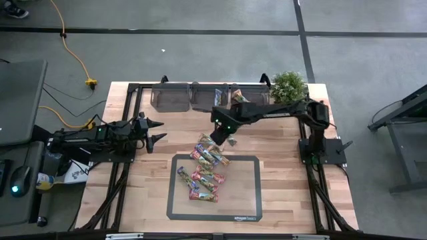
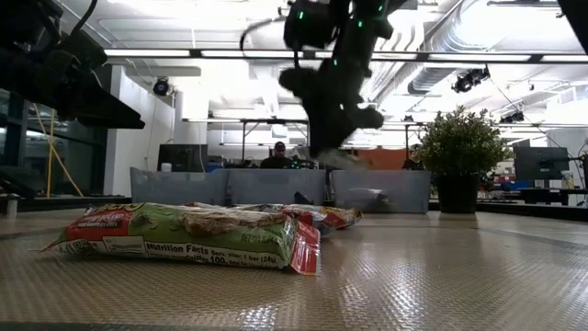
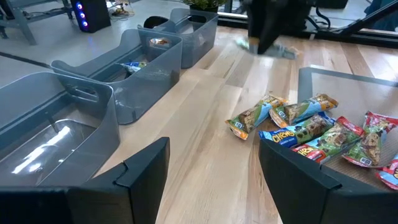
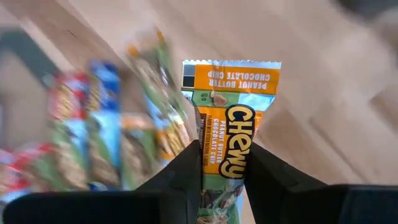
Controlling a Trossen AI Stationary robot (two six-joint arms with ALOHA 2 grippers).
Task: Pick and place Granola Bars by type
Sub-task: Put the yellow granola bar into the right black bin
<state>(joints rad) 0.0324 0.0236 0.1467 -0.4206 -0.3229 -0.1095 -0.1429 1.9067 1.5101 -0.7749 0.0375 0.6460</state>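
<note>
A green and orange granola bar (image 4: 231, 134) is hanging pinched in the right gripper (image 1: 221, 139), above the wood between the pile of bars (image 1: 205, 170) on the mat (image 1: 250, 213) and the bins (image 3: 134, 74). A few bars are sitting in the bins already; most are waiting. The left gripper (image 1: 157, 131) is idling wide apart.

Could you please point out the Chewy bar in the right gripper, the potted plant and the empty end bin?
Chewy bar (image 4: 229, 134), right wrist view, on the printed wrapper front.
Potted plant (image 1: 288, 85), high view, on its foliage.
Empty bin (image 3: 43, 140), left wrist view, on its floor.
</note>
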